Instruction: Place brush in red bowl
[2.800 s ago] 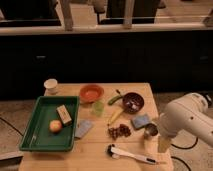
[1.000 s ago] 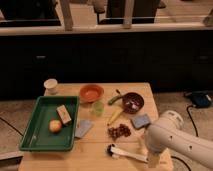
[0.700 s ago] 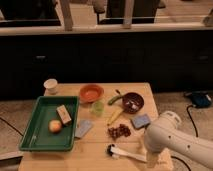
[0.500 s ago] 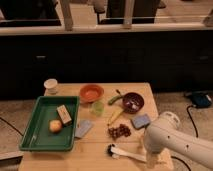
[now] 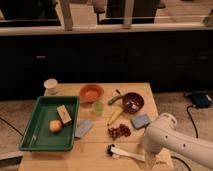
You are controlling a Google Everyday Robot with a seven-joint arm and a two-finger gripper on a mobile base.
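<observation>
White arm (image 5: 172,139) comes in from the right front, elbow raised, forearm bent steeply down to the table's near edge. Gripper (image 5: 149,160) points down at the handle end of the brush (image 5: 125,153), fingers spread; whether it touches, I cannot tell. Brush lies flat on the wooden table (image 5: 95,152) by the front edge, dark head to the left. Red bowl (image 5: 91,93) stands well apart, toward the far side, near the green tray (image 5: 42,112).
</observation>
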